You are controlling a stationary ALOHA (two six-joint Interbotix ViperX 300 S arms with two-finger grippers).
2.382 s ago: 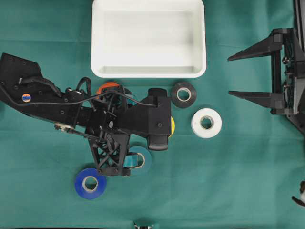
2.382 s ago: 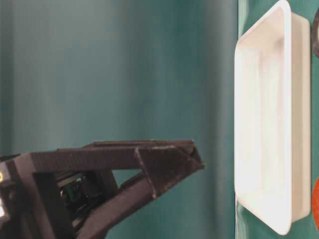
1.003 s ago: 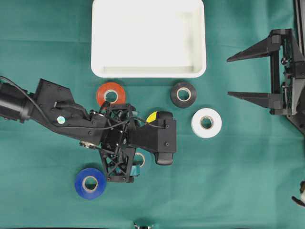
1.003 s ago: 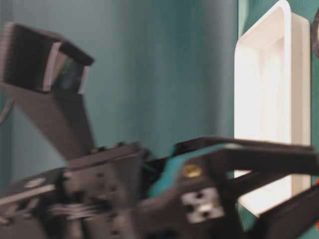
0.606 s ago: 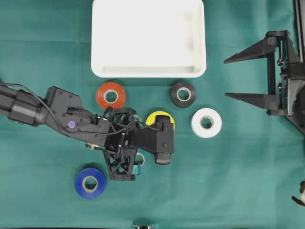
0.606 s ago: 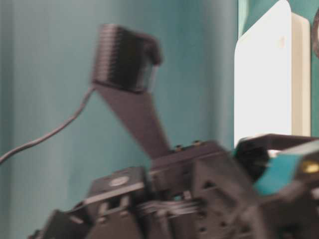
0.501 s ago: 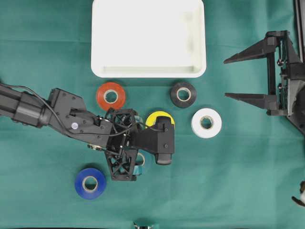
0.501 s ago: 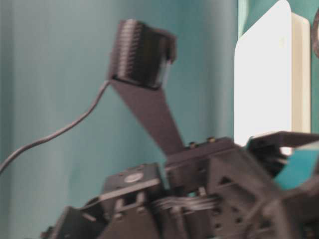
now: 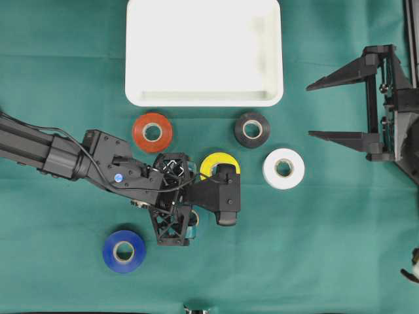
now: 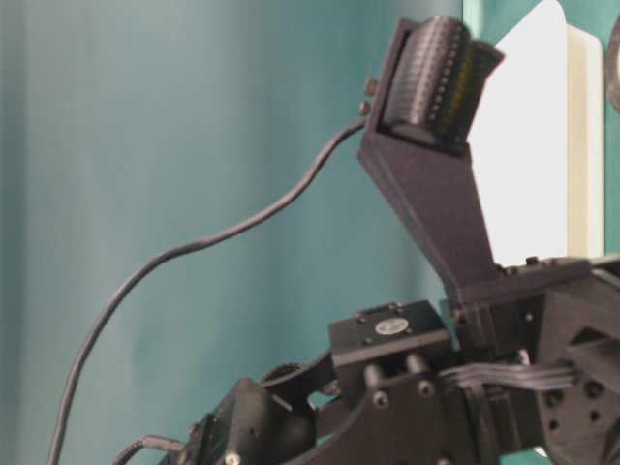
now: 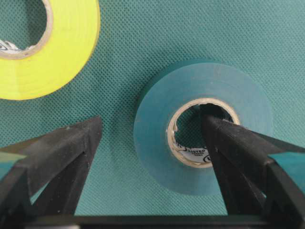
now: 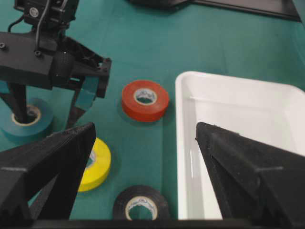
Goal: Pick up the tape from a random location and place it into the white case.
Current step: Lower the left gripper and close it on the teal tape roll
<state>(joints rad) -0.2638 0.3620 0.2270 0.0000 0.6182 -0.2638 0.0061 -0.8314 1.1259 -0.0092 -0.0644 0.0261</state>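
A teal tape lies flat on the green cloth. My left gripper is open and straddles its wall: one finger stands inside the cardboard core, the other outside the roll on the cloth. From overhead the left gripper covers nearly all of this tape. The right wrist view shows the teal tape under the left arm. The white case sits empty at the top centre. My right gripper hangs open at the far right, holding nothing.
Other rolls lie around: orange, yellow, black, white and blue. The yellow roll is close beside the teal one. The left arm stretches in from the left edge.
The left arm has swung down and lowered its open gripper onto the teal tape, uncovering the orange and yellow rolls. The right arm has barely shifted.
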